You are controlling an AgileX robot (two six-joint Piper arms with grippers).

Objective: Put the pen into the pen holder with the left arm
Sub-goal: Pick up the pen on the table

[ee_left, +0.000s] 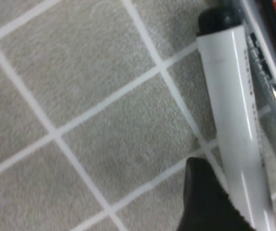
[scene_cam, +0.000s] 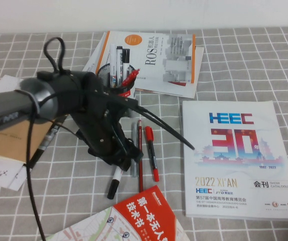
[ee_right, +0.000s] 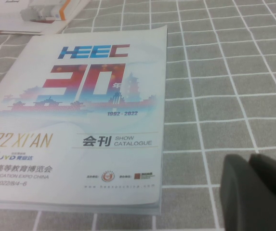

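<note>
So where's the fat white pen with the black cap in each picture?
High view: the pen lies on the checked cloth, under the left gripper.
Left wrist view: the pen is between the open fingers.
Right wrist view: not in it; the right gripper is by the catalogue.
Shared landmark: the checked cloth.

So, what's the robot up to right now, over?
Left gripper low over the pen, jaws open astride it. Right gripper parked by catalogue. Grey pen alongside.
</note>
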